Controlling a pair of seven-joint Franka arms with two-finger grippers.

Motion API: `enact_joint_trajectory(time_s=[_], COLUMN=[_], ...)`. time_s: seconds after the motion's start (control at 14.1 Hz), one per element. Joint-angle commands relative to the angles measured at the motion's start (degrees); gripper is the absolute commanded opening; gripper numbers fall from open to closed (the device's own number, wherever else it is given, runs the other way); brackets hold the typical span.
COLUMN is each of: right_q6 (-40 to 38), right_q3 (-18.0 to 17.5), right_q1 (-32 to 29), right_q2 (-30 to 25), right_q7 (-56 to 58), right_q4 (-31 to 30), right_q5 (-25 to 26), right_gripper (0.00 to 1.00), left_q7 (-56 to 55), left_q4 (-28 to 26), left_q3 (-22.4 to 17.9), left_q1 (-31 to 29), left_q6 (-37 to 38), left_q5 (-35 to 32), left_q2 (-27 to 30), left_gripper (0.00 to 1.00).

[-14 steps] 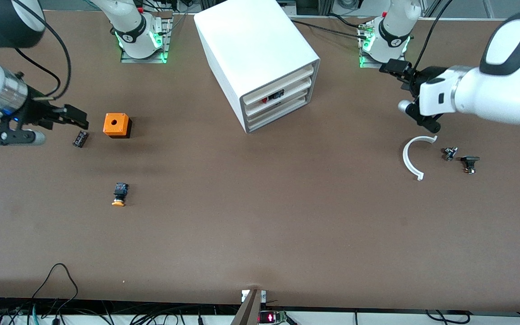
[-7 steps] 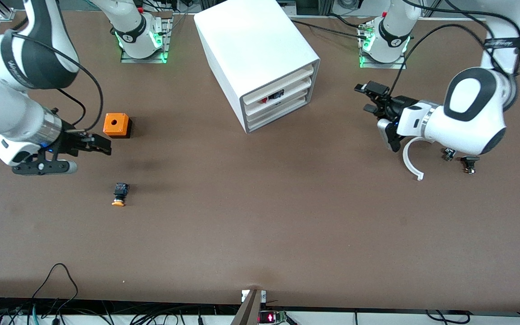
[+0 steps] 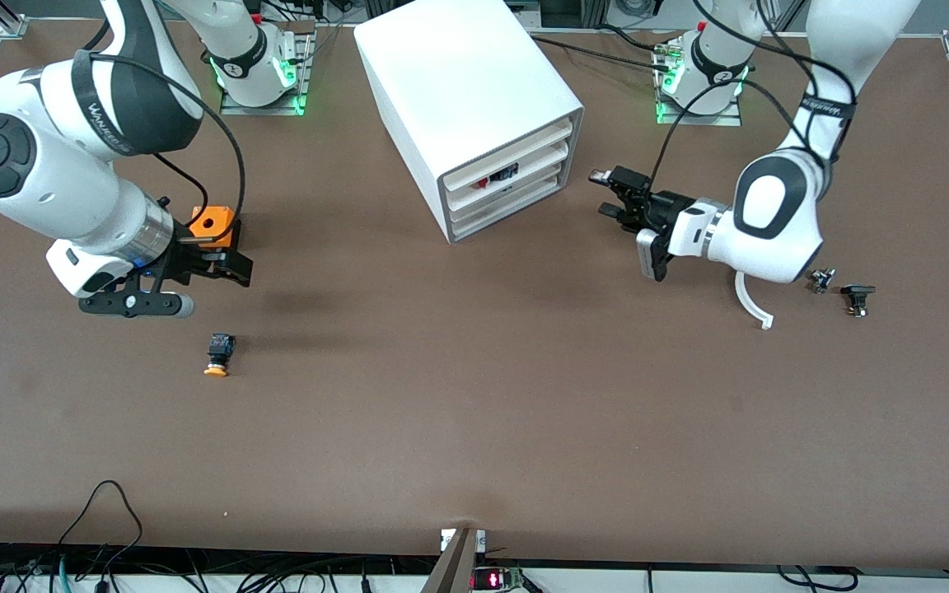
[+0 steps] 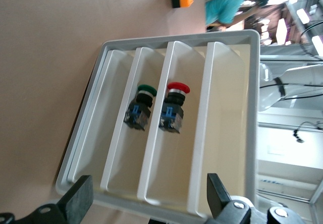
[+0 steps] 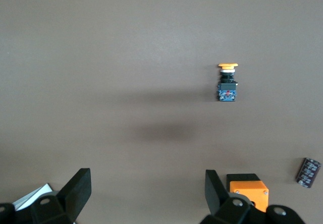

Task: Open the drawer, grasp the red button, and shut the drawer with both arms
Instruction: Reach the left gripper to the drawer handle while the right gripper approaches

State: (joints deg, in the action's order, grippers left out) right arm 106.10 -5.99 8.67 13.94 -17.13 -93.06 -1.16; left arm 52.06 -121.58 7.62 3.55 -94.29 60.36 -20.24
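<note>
The white cabinet (image 3: 458, 91) stands at the table's robot side, its four drawers open at the front. In the second drawer (image 3: 524, 183) from the top lies the red-capped button (image 3: 485, 181). My left wrist view also shows the button (image 4: 172, 113) in its drawer (image 4: 179, 158). My left gripper (image 3: 607, 195) is open in front of the cabinet, a short way off it, and faces the drawers (image 4: 149, 193). My right gripper (image 3: 237, 269) is open and empty beside the orange box (image 3: 212, 222), high over bare table (image 5: 146, 193).
A green-capped button (image 4: 142, 107) lies in a neighbouring drawer. An orange-capped button (image 3: 217, 354) lies nearer the front camera than the orange box. A black cylinder (image 5: 308, 172) lies by the box. A white curved piece (image 3: 750, 301) and small black parts (image 3: 857, 296) lie under the left arm.
Both arms have swung inward. The left gripper moved toward the cabinet's front. The right gripper moved along the table to the orange box and now hides the black cylinder in the front view.
</note>
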Motion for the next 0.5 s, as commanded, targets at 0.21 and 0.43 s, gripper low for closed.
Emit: enact_joint_trajectory(time_s=[0.21, 0.43], right_q6=[-0.9, -1.7], right_q3=[0.2, 0.1], right_q1=[4.7, 7.2], right_q2=[2.6, 4.1], right_q7=[-10.6, -17.0], right_q4=[4.8, 7.7], right_q5=[0.4, 0.2], right_gripper=[1.00, 1.00], left_q7=[12.2, 12.3], left_q4=[-6.0, -6.4], left_q3=[0.5, 2.3], left_q1=[2.5, 2.9], left_q6=[-1.4, -1.6], left_q5=[13.2, 13.4], left_q2=[-4.6, -5.6], left_gripper=[0.87, 0.76])
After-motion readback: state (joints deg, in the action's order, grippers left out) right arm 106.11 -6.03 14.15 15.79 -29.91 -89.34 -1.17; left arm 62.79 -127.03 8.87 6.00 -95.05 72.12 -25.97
